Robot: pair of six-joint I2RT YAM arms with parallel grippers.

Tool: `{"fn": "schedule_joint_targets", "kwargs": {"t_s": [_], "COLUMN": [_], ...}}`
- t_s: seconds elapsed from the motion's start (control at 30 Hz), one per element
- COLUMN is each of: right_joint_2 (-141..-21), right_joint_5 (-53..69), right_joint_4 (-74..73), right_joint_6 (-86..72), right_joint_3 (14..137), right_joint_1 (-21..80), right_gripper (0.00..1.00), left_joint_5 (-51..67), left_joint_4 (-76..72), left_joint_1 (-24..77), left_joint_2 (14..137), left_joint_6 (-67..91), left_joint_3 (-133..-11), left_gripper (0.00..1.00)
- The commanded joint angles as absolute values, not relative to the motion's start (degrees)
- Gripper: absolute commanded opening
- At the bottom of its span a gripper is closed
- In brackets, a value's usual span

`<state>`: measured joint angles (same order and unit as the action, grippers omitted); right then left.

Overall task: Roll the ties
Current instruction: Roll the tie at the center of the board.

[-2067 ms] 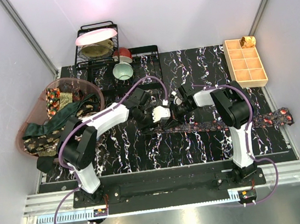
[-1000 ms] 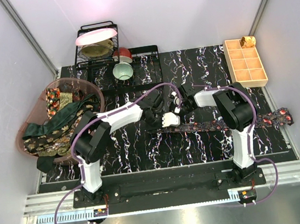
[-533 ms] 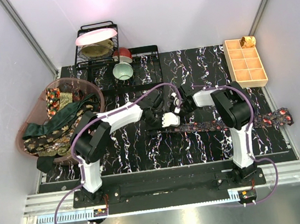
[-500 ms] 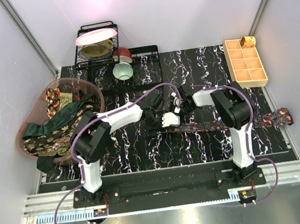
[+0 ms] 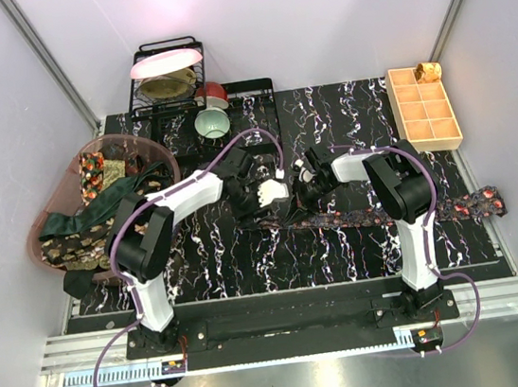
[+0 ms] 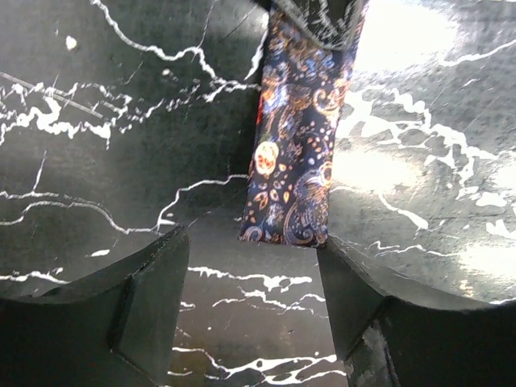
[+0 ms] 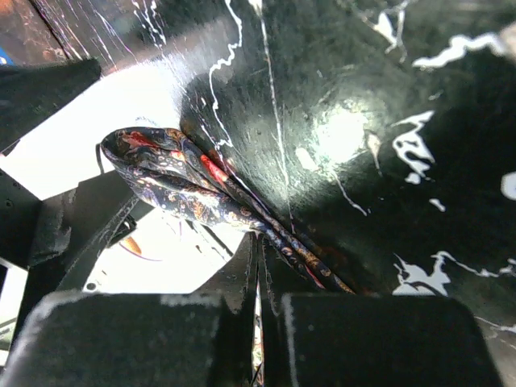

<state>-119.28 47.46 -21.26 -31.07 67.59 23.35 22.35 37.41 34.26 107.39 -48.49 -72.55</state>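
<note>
A dark paisley tie [image 5: 386,212] with red and orange specks lies across the middle of the black marbled table, its wide end at the right. My right gripper [image 5: 306,185] is shut on the tie's left end; in the right wrist view the fabric [image 7: 173,181] bulges out in a loop just past my shut gripper [image 7: 260,274]. My left gripper [image 5: 283,193] stands open just left of it. In the left wrist view the tie's folded end [image 6: 294,153] lies on the table just ahead of the fingertips [image 6: 153,298], with only bare table inside my open gripper [image 6: 254,306].
A pink basket [image 5: 51,249] holding more ties [image 5: 99,210] sits at the left edge. A dish rack [image 5: 168,81] and a green bowl [image 5: 213,123] stand at the back. A tan gridded tray [image 5: 424,105] sits at the back right.
My left gripper has opened a little wider. My right gripper stays shut on the tie's end.
</note>
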Motion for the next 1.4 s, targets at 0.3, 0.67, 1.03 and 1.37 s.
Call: {"fn": "schedule_joint_targets", "kwargs": {"t_s": [0.3, 0.67, 1.03, 1.37], "right_joint_2": [-121.0, -121.5, -121.7, -121.9], "right_joint_5": [44.1, 44.0, 44.0, 44.2], "right_joint_4": [-24.1, -24.0, -24.1, -24.0], "right_joint_6": [-29.4, -29.5, -29.6, -29.8], "right_joint_3": [68.0, 68.1, 68.2, 68.3], "right_joint_1": [23.9, 23.9, 23.8, 23.9], "right_gripper": [0.0, 0.0, 0.0, 0.0], "left_joint_5": [30.8, 27.6, 25.3, 30.0], "left_joint_4": [39.1, 39.8, 42.5, 42.8], "left_joint_1": [36.2, 37.4, 34.9, 36.2], "left_joint_2": [106.7, 108.4, 111.4, 108.5], "left_joint_6": [-49.7, -48.3, -51.5, -50.5], "left_joint_3": [-76.9, -78.3, -78.0, -79.6], "left_gripper": [0.44, 0.55, 0.63, 0.42]}}
